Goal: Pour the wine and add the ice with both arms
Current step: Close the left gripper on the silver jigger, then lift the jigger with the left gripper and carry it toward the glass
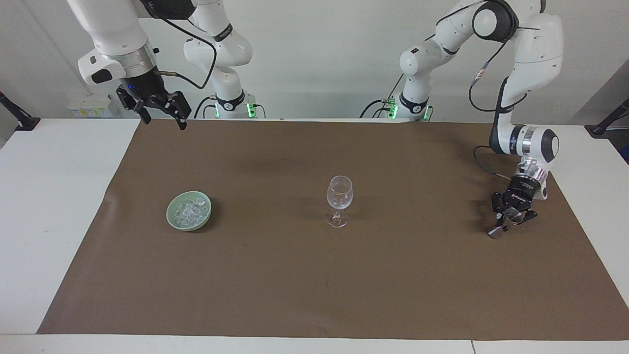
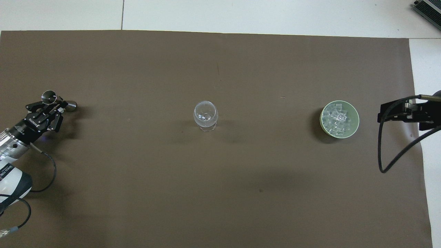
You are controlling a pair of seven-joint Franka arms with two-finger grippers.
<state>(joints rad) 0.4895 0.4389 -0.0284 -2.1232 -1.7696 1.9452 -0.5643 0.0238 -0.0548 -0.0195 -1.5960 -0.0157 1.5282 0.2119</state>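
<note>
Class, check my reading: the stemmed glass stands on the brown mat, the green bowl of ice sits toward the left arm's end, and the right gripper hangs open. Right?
One slip: the green bowl of ice sits toward the right arm's end, as the facing view shows. The rest stands.
</note>
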